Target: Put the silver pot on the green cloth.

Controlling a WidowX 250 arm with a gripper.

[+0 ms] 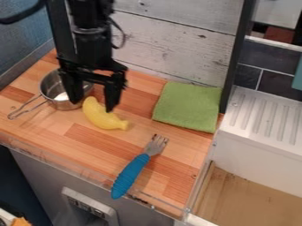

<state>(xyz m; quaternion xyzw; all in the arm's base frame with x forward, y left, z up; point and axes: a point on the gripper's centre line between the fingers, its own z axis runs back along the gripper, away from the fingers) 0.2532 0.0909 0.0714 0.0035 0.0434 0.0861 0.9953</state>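
The black gripper [92,105] hangs over the left part of the wooden counter with its two fingers apart, so it is open. The silver pot [50,84] stands upright at the counter's left, its wire handle pointing to the lower left. One finger overlaps the pot's right part in the view, and the other is right of the pot, above the yellow banana-shaped toy. Whether the near finger is inside the pot or touching it, I cannot tell. The green cloth [187,106] lies flat at the back right, well away from the gripper.
The yellow banana-shaped toy [103,116] lies just right of the pot. A fork [133,173] with a blue handle lies near the front edge. A white wooden wall [177,37] rises behind the counter [88,145], and a ribbed white drainboard [265,115] is at the right.
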